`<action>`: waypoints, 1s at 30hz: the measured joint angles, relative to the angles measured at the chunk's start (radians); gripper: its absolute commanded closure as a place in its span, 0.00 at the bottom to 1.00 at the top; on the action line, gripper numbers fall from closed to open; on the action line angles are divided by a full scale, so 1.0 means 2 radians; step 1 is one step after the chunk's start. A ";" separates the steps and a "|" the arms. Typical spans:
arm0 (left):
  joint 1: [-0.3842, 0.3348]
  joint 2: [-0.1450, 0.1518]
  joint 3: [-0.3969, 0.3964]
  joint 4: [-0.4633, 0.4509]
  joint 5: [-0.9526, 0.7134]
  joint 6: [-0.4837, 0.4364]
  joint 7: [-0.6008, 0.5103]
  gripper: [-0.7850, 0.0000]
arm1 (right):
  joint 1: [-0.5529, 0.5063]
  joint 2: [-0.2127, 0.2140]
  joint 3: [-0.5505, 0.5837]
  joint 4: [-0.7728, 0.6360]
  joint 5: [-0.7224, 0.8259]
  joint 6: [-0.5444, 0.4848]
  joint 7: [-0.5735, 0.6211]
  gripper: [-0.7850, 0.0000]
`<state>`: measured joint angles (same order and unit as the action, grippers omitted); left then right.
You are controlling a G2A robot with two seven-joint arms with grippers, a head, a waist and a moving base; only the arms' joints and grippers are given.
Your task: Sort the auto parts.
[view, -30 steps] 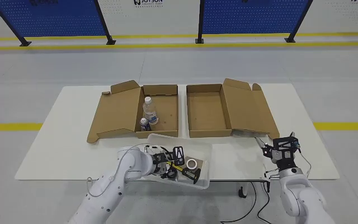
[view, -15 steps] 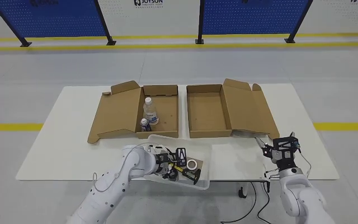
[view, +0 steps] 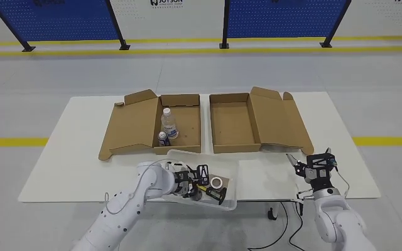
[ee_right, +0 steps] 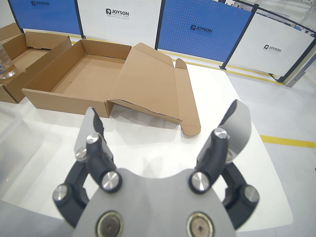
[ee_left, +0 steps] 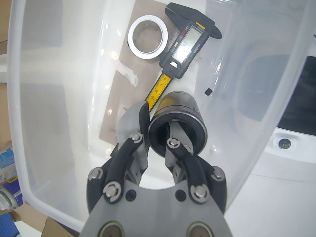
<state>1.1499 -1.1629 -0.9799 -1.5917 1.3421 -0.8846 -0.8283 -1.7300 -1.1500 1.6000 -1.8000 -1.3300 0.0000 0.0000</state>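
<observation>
The left tool (ee_left: 158,124) pinches the dark metal cylindrical sleeve (ee_left: 180,107) by its wall, 1 finger (ee_left: 172,128) inside the bore, its axis in line with the tool.

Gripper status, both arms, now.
Left gripper: closed on the wall of the metal bushing, with one finger inside its bore.
Right gripper: open, holding nothing.
</observation>
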 measured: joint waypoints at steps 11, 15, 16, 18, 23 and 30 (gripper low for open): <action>0.010 0.002 -0.013 -0.007 0.003 0.071 0.053 1.00 | 0.000 0.000 0.000 0.000 0.000 0.000 0.000 0.00; 0.013 0.001 -0.011 -0.008 -0.001 0.095 0.069 1.00 | 0.000 0.000 0.000 0.000 0.000 0.000 0.000 0.00; 0.014 0.001 -0.012 -0.010 -0.003 0.101 0.073 1.00 | 0.000 0.000 0.000 0.000 0.000 0.000 0.000 0.00; 0.015 0.001 -0.013 -0.016 -0.006 0.113 0.080 1.00 | 0.000 0.000 0.000 0.000 0.000 0.000 0.000 0.00; 0.017 0.000 -0.019 -0.028 -0.013 0.142 0.096 1.00 | 0.000 0.000 0.000 0.000 0.000 0.000 0.000 0.00; 0.031 0.000 -0.032 -0.051 -0.044 0.173 0.122 1.00 | 0.000 0.000 0.000 0.000 0.000 0.000 0.000 0.00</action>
<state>1.2126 -1.1626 -1.0443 -1.6928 1.2541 -0.5381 -0.5852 -1.7300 -1.1500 1.6000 -1.8000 -1.3300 0.0000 0.0000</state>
